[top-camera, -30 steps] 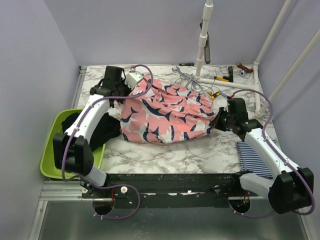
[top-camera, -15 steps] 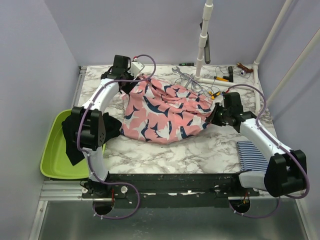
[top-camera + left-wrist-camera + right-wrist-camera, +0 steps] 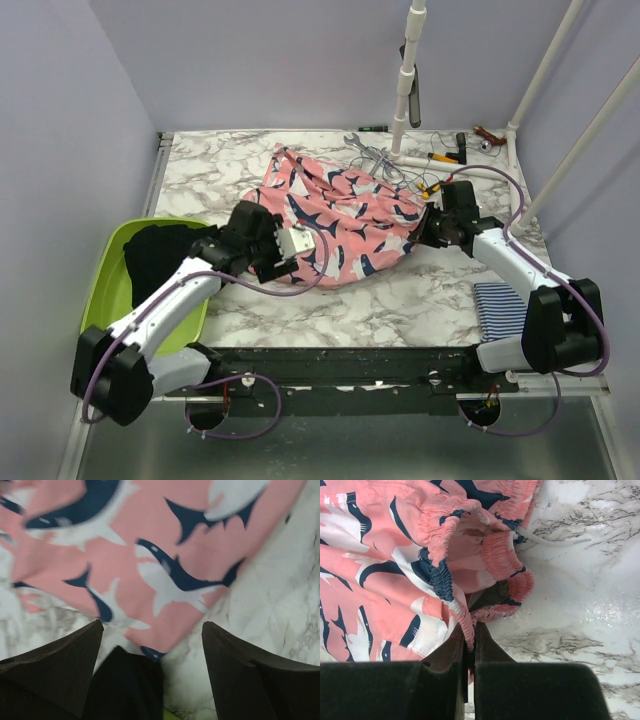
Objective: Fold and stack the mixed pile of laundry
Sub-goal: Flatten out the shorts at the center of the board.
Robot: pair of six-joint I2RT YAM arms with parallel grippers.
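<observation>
Across the middle of the marble table (image 3: pixel 420 300) lies the pink shark-print garment (image 3: pixel 350 210), bunched and rumpled, running from left of centre over to the right side. My right claw (image 3: pixel 432 228) meets it at its right end. That claw is pinched tight. In the right wrist view its 2 fingers press together on the gathered elastic waistband. The rest of the garment spreads away ahead of the fingertips and off to the left in the scene.

My left claw (image 3: pixel 298 244) is held well above the near-left edge of the same garment with its jaws spread wide and nothing between them. In the left wrist view the pink hem lies just beyond the 2 fingertips, over bare marble. I cannot tell whether either finger touches it. A dark fold of cloth shows low in the gap between the fingers.

Of the 3 garments, the black garment (image 3: pixel 165 255) is heaped in the lime green basin (image 3: pixel 105 300) at the near left, spilling over its right rim toward my left arm. The striped garment (image 3: pixel 503 310) lies flat at the near right of the table, beside my right arm and well apart from both claws.
</observation>
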